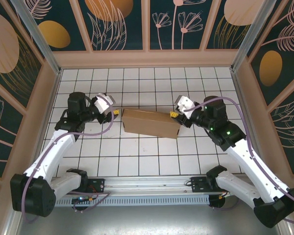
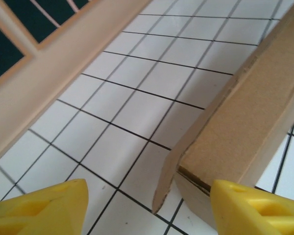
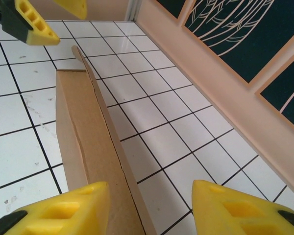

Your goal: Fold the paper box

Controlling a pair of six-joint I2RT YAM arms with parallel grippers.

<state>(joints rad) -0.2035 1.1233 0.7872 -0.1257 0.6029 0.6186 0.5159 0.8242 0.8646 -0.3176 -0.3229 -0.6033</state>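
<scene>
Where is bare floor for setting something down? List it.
Free: the tiles between the paper box and the back wall, and those between the box and the near rail. Crowded: both box ends, where the left tool and right tool sit.

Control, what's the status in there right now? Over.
Left tool open, at left end of paper box. Right tool open, at its right end. Box resting on the tiles, neither tool clamped on it. No obstruction seen.
</scene>
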